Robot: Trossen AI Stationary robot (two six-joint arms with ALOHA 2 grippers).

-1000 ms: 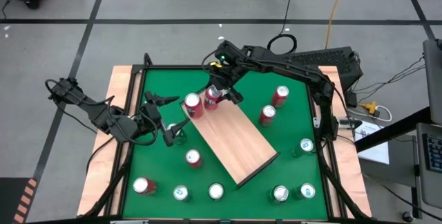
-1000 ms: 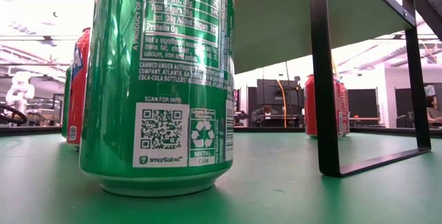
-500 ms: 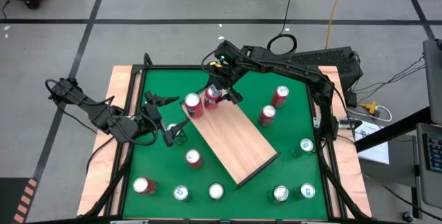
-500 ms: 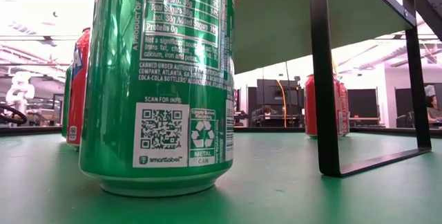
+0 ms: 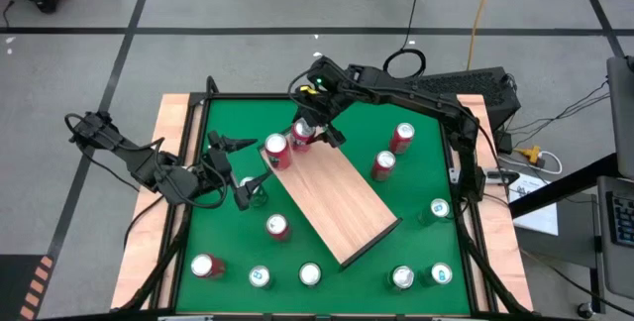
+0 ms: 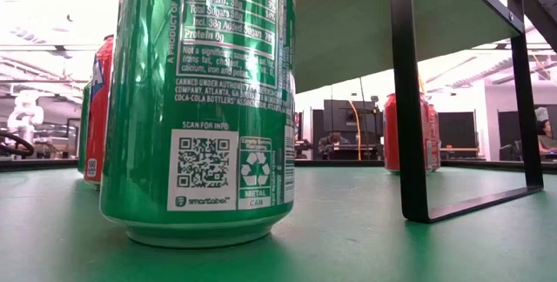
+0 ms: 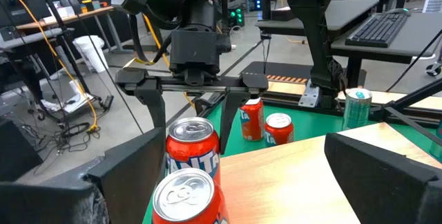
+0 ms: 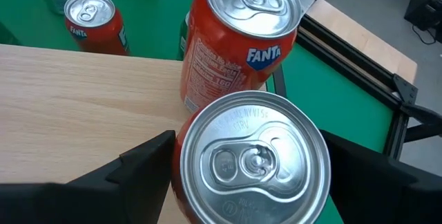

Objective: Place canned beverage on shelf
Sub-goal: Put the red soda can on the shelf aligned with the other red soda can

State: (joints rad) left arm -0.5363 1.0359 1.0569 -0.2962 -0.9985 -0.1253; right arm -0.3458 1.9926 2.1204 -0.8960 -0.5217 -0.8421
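Observation:
The shelf (image 5: 342,202), a light wood board on thin black legs, stands slantwise in the middle of the green table. Two red cans stand upright on its far left corner. One (image 5: 277,150) is free. My right gripper (image 5: 311,133) is open around the other (image 8: 252,158), one finger close beside each side of it near its top (image 7: 192,141). That can rests on its base on the board. My left gripper (image 5: 233,162) waits open above the table's left side, facing the shelf.
Several more cans stand on the table around the shelf: red ones (image 5: 401,138) (image 5: 277,226) and silver-topped ones along the near edge (image 5: 310,274). A green can (image 6: 200,108) stands close before the low camera. The shelf's black leg frame (image 6: 409,99) stands beside it.

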